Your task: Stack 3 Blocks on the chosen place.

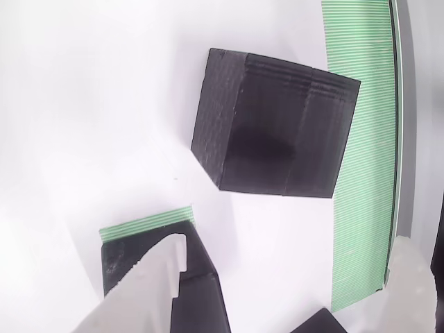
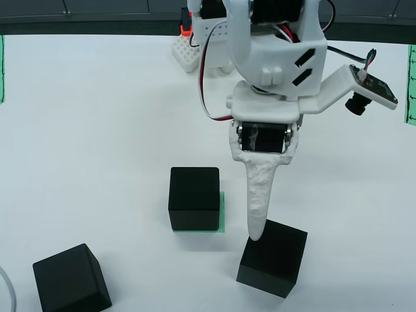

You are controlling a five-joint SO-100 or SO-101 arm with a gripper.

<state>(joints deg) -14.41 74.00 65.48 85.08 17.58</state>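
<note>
at front edge: pincer [image 2: 256, 235] above cube [image 2: 272, 257] | striped patch [image 2: 222, 211] holds block [image 2: 194, 198]

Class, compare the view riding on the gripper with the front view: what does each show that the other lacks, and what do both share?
Gripper view: layer ridges on a cube's face, a grey strip edging a green band. Front view: the arm's body, red wires, three separate cubes. Shared: black cubes, the white finger, a striped green patch beside a cube.

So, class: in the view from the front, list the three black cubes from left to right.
Cube near the bottom left corner → cube on the striped patch → cube under the gripper's finger.
</note>
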